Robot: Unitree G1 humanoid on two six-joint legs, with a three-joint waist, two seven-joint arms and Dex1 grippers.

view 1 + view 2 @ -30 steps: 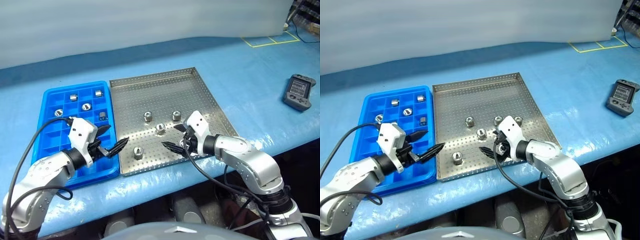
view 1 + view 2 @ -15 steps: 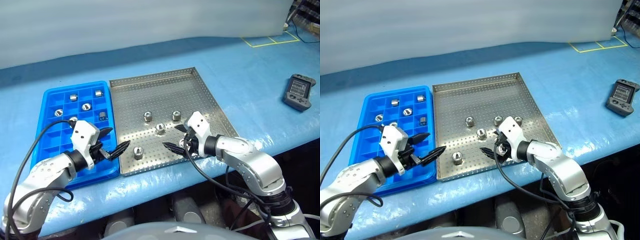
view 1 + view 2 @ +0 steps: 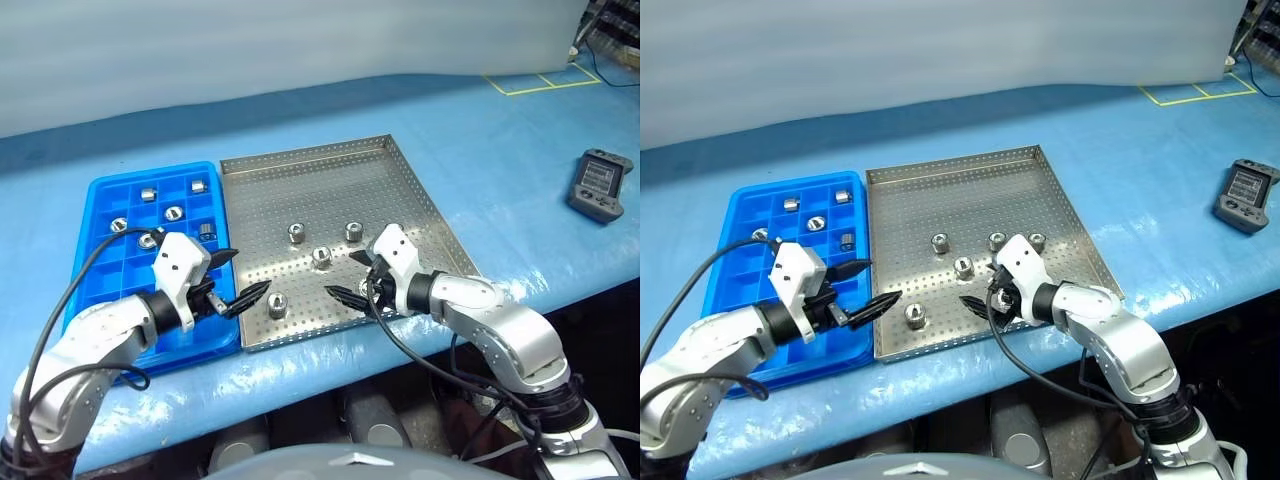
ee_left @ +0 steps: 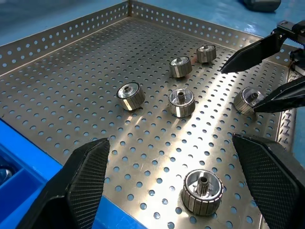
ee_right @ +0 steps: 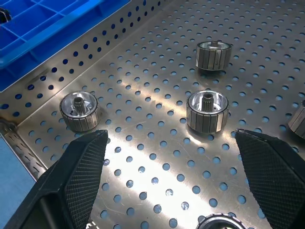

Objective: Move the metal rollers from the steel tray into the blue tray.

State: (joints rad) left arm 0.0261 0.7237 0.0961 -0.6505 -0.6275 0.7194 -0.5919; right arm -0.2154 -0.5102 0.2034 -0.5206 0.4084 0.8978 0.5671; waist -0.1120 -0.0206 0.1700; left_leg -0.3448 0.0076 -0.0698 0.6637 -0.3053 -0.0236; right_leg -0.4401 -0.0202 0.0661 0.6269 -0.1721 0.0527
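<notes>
left gripper [image 3: 243,281]: spread, empty, lower left over steel tray [image 3: 400,175] edge | right gripper [image 3: 351,275]: spread, empty, lower centre | metal rollers [image 3: 321,256]: several mid-tray, others in blue tray [image 3: 100,190] at left

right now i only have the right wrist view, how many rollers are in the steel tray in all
Observer: Six metal rollers sit in the steel tray.
Operator: where's the left gripper
Observer: The left gripper is open at the steel tray's left edge, its fingertips pointing toward the nearest roller.
Operator: anything in the blue tray
Observer: Yes, the blue tray holds placed rollers in its far cells.
</notes>
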